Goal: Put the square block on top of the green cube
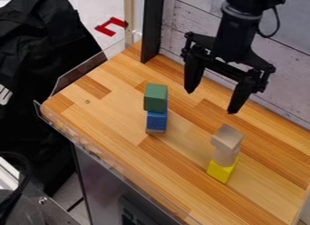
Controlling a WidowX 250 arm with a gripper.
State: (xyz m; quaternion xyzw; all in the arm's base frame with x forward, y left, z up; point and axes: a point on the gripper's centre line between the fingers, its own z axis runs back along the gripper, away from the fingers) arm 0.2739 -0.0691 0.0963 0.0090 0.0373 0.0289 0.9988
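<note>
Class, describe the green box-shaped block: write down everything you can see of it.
The green block is box-shaped, with flat faces and straight edges. It looks like painted wood, undamaged on the sides that show. It sits upright on a blue block, topping one of two stacks on the wooden table. Nothing rests on it, and the open gripper is clear of it.

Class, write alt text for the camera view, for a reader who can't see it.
A black robot gripper hangs, jaws open and empty, over a wooden counter bearing two stacks. In the picture's left stack, a green cube tops a blue block; in the right, a pale square block sits on another pale piece above a yellow block.
</note>
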